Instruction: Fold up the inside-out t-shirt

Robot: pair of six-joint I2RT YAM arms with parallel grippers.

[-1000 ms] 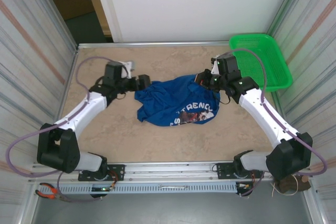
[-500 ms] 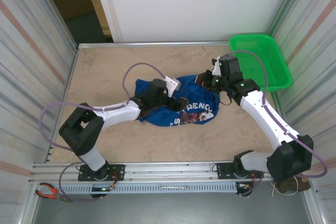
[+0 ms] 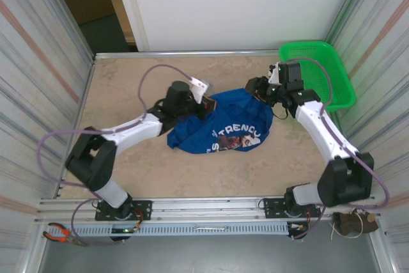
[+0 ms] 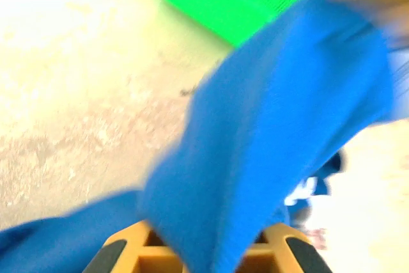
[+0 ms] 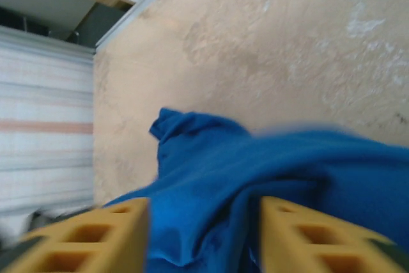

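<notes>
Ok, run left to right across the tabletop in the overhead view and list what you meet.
left gripper, shut on the shirt's upper middle edge → blue t-shirt → right gripper, at the shirt's upper right edge → green basket

White capital letters on the blue t-shirt (image 3: 190, 133) read "TRENC", the rest lost in folds, on its near right part above a reddish graphic (image 3: 234, 140).

Beige marbled table (image 3: 128, 158), crumpled royal-blue t-shirt (image 3: 220, 126) lying near its centre, white-and-reddish print toward 6 o'clock, green mesh basket (image 3: 323, 75) at the 2 o'clock corner.
</notes>
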